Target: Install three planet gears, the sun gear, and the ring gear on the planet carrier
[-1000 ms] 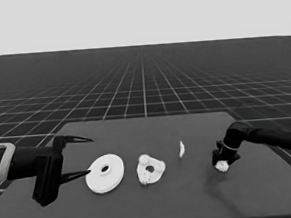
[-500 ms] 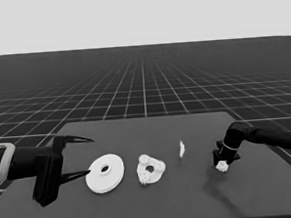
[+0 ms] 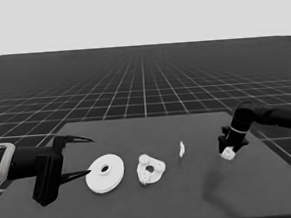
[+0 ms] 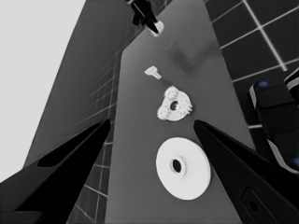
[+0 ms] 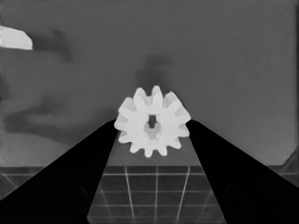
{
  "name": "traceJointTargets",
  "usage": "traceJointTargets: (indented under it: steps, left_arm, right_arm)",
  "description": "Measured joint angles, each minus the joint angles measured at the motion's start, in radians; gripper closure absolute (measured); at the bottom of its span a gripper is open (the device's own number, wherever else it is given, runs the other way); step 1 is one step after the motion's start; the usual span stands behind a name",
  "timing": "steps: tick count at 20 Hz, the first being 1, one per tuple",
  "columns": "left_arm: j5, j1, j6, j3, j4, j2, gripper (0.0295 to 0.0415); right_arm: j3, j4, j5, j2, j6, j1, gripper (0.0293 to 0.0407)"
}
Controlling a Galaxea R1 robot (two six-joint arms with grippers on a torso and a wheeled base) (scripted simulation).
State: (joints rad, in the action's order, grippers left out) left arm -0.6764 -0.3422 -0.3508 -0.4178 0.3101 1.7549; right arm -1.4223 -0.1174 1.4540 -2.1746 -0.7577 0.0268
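Head view: the right gripper (image 3: 229, 151) is over the table's (image 3: 192, 201) right side, fingers clamped on a gear (image 3: 228, 154). The larger round part (image 3: 105, 173) lies left of centre. The smaller round part (image 3: 150, 169) beside it carries gears. A thin white piece (image 3: 181, 148) lies between it and the right gripper.

Left wrist view: the left gripper (image 4: 152, 128) waits at the left end, fingers spread apart, holding nothing.

Right wrist view: the gear (image 5: 152, 122) sits gripped between both fingertips.

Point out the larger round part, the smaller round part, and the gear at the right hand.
Larger round part (image 3: 105, 173), head view, on its flat top face.
Smaller round part (image 3: 151, 170), head view, on its rim.
Gear (image 5: 152, 122), right wrist view, on its toothed face.
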Motion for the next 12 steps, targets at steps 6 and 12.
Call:
traceJointTargets:
  steps: [6, 12]
  left_arm:
    - [0.000, 0.000, 0.000, 0.000, 0.000, 0.000, 0.0326]
    - [0.000, 0.000, 0.000, 0.000, 0.000, 0.000, 0.0326]
  right_arm:
    - [-0.183, -0.045, 0.090, -0.833, -0.648, 0.003, 0.0390]
    - [-0.310, -0.121, 0.065, -0.899, -0.591, -0.078, 0.0390]
